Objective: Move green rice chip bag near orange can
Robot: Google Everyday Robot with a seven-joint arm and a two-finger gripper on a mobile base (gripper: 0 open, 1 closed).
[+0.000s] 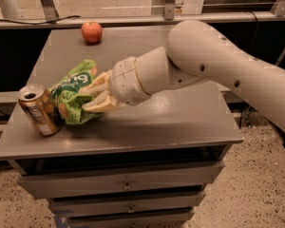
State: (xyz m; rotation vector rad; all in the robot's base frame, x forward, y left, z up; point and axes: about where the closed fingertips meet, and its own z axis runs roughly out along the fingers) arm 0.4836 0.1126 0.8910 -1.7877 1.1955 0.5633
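Note:
The green rice chip bag [72, 97] is crumpled bright green foil with white lettering, at the left front of the grey table [171, 127]. My gripper [92, 96] is shut on the green rice chip bag, its tan fingers [100, 103] clamped on the bag's right side. The bag's left edge touches or nearly touches the orange can [39, 109], an orange-gold can with a silver top standing upright near the table's left front corner. My white arm reaches in from the right.
A red-orange apple [91, 32] sits at the far edge of the table, left of centre. The table has drawers [127, 185] below its front edge. A metal rail runs behind the table.

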